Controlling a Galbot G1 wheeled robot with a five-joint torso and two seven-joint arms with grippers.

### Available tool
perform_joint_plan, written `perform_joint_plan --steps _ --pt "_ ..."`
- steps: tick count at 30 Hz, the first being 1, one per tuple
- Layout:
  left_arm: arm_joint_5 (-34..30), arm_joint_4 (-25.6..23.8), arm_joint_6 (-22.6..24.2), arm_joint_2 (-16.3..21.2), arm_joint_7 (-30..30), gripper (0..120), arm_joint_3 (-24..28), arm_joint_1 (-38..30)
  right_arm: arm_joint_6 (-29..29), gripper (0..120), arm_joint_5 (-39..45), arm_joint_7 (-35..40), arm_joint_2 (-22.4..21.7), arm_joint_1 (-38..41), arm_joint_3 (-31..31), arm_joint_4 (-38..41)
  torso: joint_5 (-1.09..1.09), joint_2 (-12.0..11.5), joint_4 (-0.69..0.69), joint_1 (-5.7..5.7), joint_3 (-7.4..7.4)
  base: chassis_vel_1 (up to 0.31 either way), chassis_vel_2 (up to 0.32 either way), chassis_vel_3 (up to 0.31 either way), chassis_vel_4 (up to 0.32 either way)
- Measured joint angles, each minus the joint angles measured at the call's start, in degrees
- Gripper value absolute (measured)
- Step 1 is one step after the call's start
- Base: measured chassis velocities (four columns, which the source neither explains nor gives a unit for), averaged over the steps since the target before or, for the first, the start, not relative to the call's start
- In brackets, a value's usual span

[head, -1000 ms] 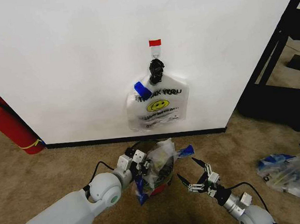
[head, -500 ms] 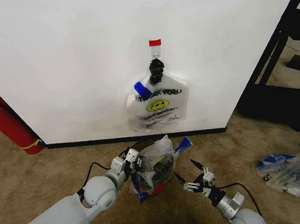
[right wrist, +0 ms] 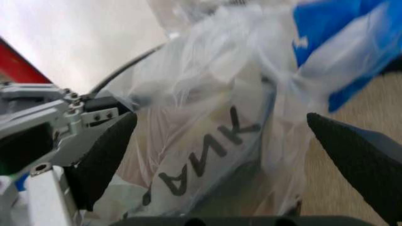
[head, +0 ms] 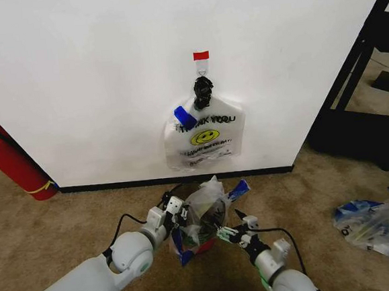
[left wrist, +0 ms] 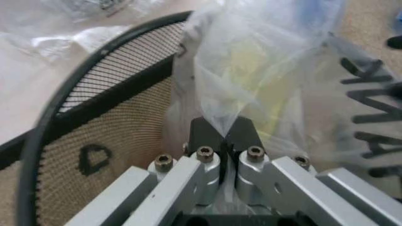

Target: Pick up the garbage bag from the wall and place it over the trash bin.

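Now right gripper [head: 229, 226] moved in, spread wide at garbage bag [head: 203, 209], left gripper [head: 179, 213] pinching its edge

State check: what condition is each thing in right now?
garbage bag: draped over the bin, bunched, pinched on one side
trash bin: upright, bag inside its rim
left gripper: shut on bag
right gripper: open beside the bag
"THANK YOU" bag: hanging on the wall
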Motion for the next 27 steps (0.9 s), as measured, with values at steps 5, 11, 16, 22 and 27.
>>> perform_joint_plan --steps 5,11,16,22,27 --pt "0.01 -0.11 0.0 -0.11 -0.29 0 0.83 -0.55 -9.22 100 4.54 9.19 1.02 2.98 -2.12 2.2 0.01 0.0 -0.01 0.0 0.0 0.0 0.0 0.0 0.0" --pt "-0.09 0.28 -0.01 -0.23 -0.51 0 0.87 -0.81 -15.74 100 9.13 14.41 1.83 6.79 -2.63 1.94 0.01 0.0 0.0 0.0 0.0 0.0 0.0 0.0 0.0" --pt "-0.09 0.64 -0.08 -0.5 -0.65 0 1.07 -0.88 -20.03 100 13.95 15.92 2.66 9.76 -2.68 1.04 0.01 0.0 0.0 0.0 0.0 0.0 0.0 0.0 0.0" --pt "-0.12 0.8 -0.1 -0.84 -1.3 0 1.18 -1.02 -26.4 95 17.75 18.38 3.61 11.93 -2.4 0.41 0.01 0.0 0.0 0.0 0.0 0.0 0.0 0.0 0.0" --pt "-0.18 0.87 -0.21 -0.94 -1.38 0 1.18 -1.05 -29.9 74 19.54 20.21 4.62 13.23 -1.92 -1.27 0.01 0.0 0.0 0.0 0.0 0.0 0.0 0.0 0.0"
